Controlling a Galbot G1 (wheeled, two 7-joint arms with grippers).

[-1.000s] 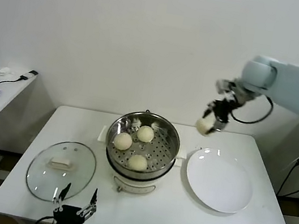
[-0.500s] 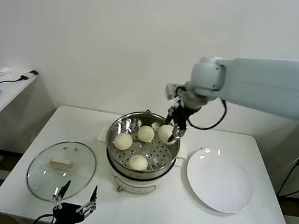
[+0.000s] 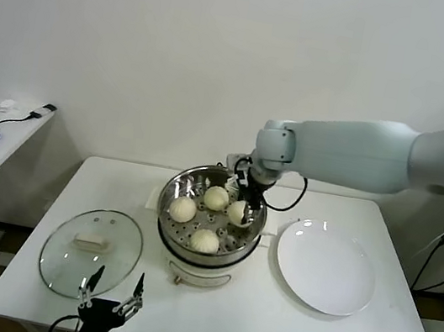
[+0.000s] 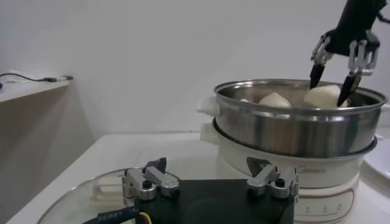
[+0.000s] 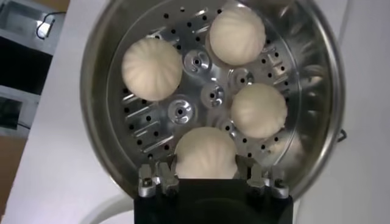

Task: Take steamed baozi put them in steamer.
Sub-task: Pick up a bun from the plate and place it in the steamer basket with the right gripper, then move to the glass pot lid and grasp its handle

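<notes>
White table: right end effector (image 3: 240,209) grips baozi (image 3: 237,213) inside steamer (image 3: 254,238).

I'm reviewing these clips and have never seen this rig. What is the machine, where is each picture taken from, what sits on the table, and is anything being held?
This is a two-armed robot. One picture looks down from its head; the other two come from cameras on its wrists. On the white table stand a steel steamer, an empty white plate and a glass lid. The right end effector reaches into the steamer, shut on a baozi over the perforated tray. Three more baozi already lie there. The left end effector waits open at the table's near edge, by the lid, holding nothing.
</notes>
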